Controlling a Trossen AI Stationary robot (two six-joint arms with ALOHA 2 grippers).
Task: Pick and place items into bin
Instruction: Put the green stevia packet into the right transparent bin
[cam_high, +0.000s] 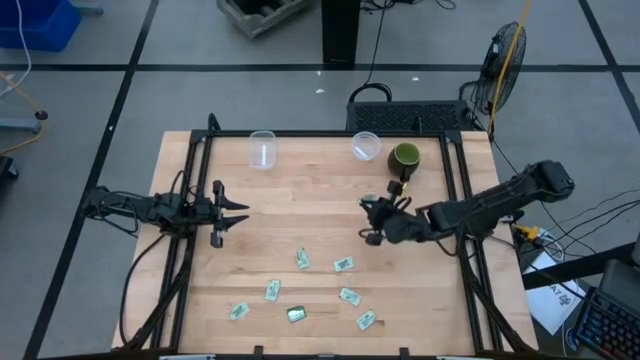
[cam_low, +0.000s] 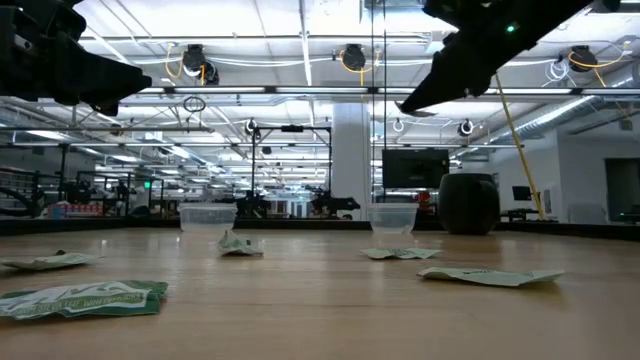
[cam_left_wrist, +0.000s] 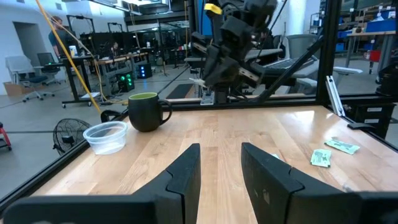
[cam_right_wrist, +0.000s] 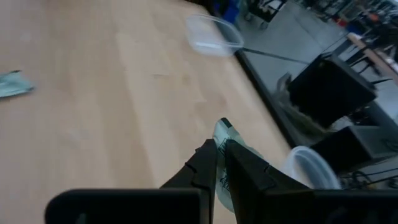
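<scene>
1. Right gripper (cam_high: 372, 220): it hangs above the table (cam_high: 300, 185), right of centre, short of the green mug (cam_high: 405, 158). In the right wrist view its fingers (cam_right_wrist: 245, 171) are clenched on one pale green packet (cam_right_wrist: 225, 138), which sticks out past the tips.
2. Left gripper (cam_high: 232, 214): it waits over the left side of the table, fingers (cam_left_wrist: 186, 171) parted and empty.
3. Bins: two clear tubs stand at the far edge, one left of centre (cam_high: 262, 149) and one (cam_high: 365, 146) just beside the mug. The second is the nearer to the loaded gripper.
4. Remaining items: seven packets lie flat on the near half of the table, among them a darker green one (cam_high: 296, 314) and a pale one (cam_high: 343, 264) closest to the right gripper.
5. Step in hand, by judgement: carry the held packet to a tub.
   - Keep the grip firm; the packet is thin and could slip.
   - Centre the tips over the tub's opening before releasing.
   - Steer clear of the mug; the tub looks light and could be knocked aside.
</scene>
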